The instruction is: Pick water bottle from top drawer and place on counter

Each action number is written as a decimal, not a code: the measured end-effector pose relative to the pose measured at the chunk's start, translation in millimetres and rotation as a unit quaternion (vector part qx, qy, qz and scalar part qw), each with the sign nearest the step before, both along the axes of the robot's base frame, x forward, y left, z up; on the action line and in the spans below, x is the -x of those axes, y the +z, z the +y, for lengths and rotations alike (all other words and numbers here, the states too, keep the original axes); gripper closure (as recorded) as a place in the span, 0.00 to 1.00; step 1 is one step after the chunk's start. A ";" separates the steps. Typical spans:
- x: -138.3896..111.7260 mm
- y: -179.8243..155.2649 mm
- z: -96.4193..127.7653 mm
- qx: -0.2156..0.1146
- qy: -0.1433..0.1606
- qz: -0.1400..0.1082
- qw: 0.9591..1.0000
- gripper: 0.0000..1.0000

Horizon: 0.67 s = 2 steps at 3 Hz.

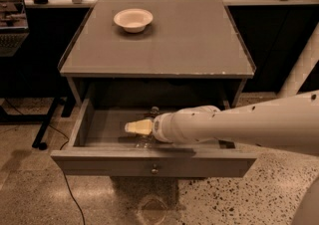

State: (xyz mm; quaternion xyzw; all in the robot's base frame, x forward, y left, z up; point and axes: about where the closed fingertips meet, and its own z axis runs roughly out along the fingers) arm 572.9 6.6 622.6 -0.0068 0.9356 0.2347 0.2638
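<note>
Though the water bottle (pixel 145 140) shows only as clear glints beside the pincer (pixel 138 127), it lies on the floor of the open top drawer (pixel 99 161), below the tabletop's (pixel 189 40) front edge, just left of its middle. Pincer sits low inside the drawer, directly over the bottle, seemingly touching it; whether it is open or closed on the bottle I cannot tell. White arm (pixel 239 124) comes in from the front right corner side, angled down along the drawer's front panel, likely because the tabletop overhangs the drawer's rear and leaves only the front gap for reach. Judged step: lining up the grasp, lift not begun. Small white bowl (pixel 133 20) stands near the back left corner; a set-down toward the front or right edge would keep well apart from it.
</note>
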 end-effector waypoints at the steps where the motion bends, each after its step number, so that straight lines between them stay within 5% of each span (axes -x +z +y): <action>1: 1.8 -2.9 1.8 0.012 0.003 -0.001 1.000 0.00; 2: 2.1 -6.8 4.7 0.014 0.005 0.002 1.000 0.00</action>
